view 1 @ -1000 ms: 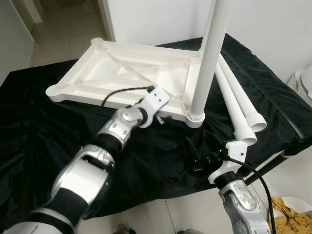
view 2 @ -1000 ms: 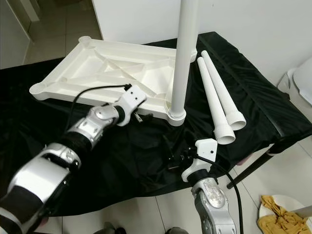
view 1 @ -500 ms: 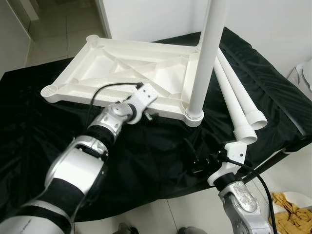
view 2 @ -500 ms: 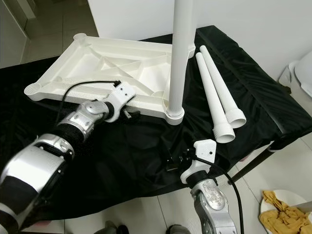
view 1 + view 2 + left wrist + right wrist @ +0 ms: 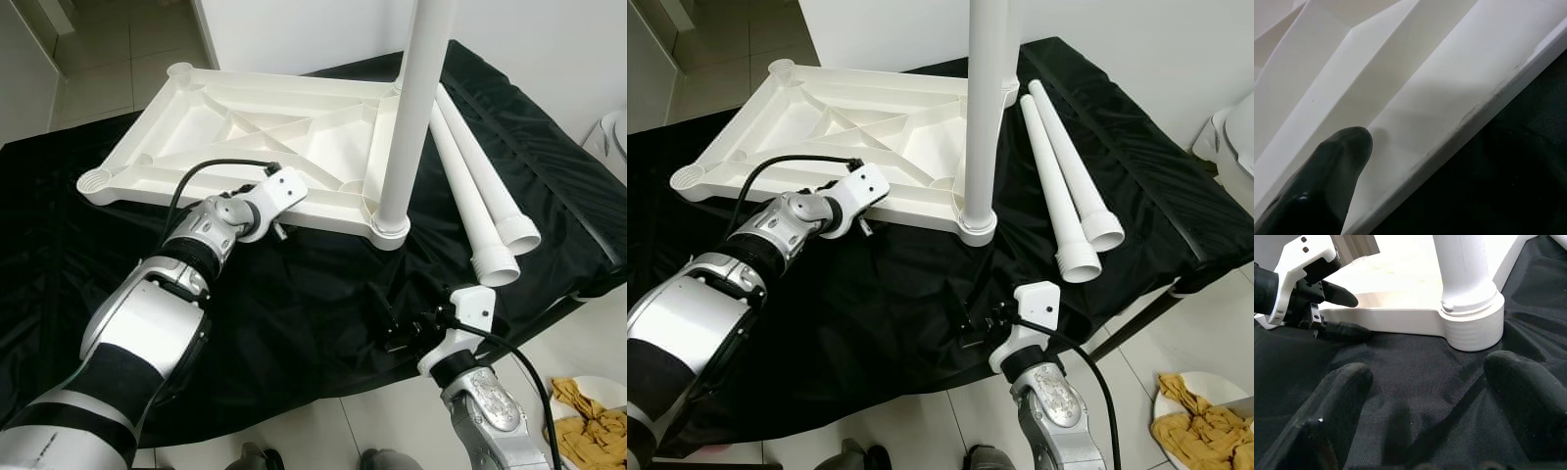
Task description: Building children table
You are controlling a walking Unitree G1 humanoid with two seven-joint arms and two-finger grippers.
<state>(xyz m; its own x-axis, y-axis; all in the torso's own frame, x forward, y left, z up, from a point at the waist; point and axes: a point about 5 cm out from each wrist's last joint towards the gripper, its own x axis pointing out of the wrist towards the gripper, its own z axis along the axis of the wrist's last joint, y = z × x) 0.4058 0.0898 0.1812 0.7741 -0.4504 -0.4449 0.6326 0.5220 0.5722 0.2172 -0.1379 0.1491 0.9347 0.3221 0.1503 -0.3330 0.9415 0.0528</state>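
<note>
I've got the white ribbed plastic table top (image 5: 245, 132) lying upside-down on the black cloth-covered work surface (image 5: 892, 313), w/ one white round plastic leg (image 5: 982, 108) standing upright in the near-right corner socket. Two more loose white tapered plastic legs (image 5: 1068, 186) lie side by side on the cloth just right of the top, flared ends toward me. My left gripper (image 5: 1334, 308) is at the near long edge of the top, left of the standing leg: one black finger sits over the rim, the other lies low on the cloth against the outside of the rim, so the jaws straddle the edge w/ a narrow gap. In the left wrist view the upper fingertip (image 5: 1327, 181) rests on the white inner slope just inside the rim; can't tell how hard it's pinching. My right gripper (image 5: 392, 323) hovers low over the cloth near the front edge of the surface, well apart from the socket, fingers (image 5: 1334, 401) spread wide, holding nothing, pointing at the base of the upright leg. Bottom right on the floor, a white dish w/ crumpled yellow cloth (image 5: 588, 416).
</note>
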